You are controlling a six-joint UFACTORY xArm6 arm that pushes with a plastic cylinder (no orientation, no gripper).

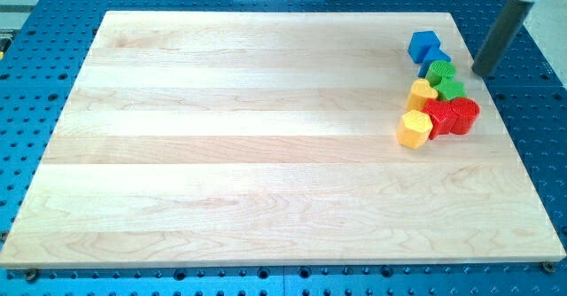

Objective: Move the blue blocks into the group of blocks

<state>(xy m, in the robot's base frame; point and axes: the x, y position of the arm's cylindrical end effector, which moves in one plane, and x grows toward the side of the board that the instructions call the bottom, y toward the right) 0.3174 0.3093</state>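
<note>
Two blue blocks: a cube, another touching the green block.

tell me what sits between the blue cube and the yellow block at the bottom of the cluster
In the camera view, between the blue cube and the lower yellow block lie a second blue block, a green block and an upper yellow block.

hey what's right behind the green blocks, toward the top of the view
A blue block sits directly behind the upper green block, seemingly touching it and partly hidden by it. A blue cube lies beyond that. My tip stands to their right.
</note>
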